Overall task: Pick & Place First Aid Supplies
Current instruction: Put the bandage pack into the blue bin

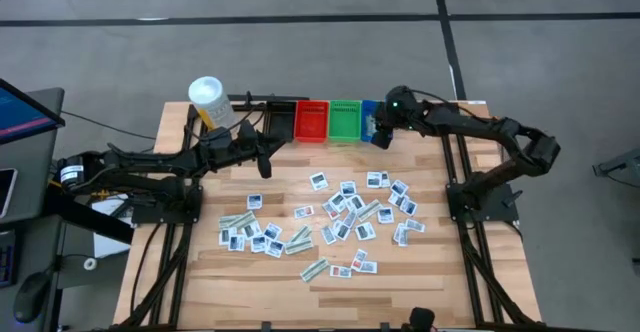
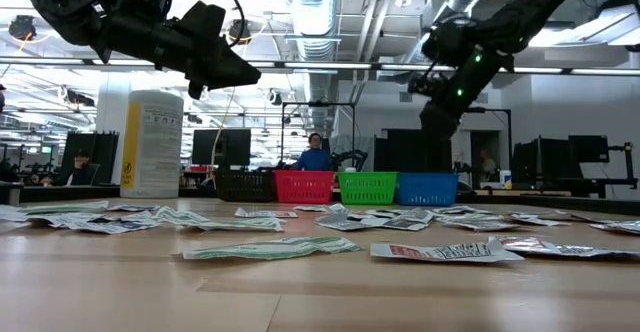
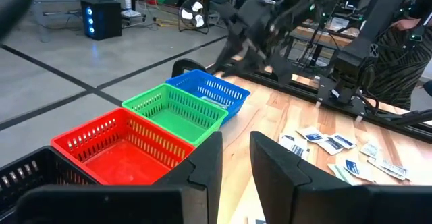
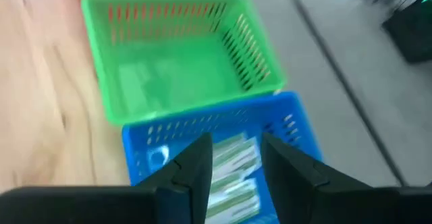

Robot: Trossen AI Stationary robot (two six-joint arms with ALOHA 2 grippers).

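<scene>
In the slatted blue bin [image 4: 283, 126], flat green-striped packets [image 4: 233, 173] lie.

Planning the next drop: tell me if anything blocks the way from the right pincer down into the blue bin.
Nothing visible does. The right pincer hangs directly over the blue bin, fingers apart, with pale-green packets showing between them down in the bin.

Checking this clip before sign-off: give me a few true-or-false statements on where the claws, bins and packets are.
1. The right claw hangs over the blue bin. True.
2. A pale-green packet shows between its fingers, over that bin. False: the packets seen there lie inside the bin.
3. The red bin holds several packets. False: it looks empty.
4. The left claw grips a packet. False: nothing shows between its fingers.
5. Many packets lie loose on the table. True.
</scene>
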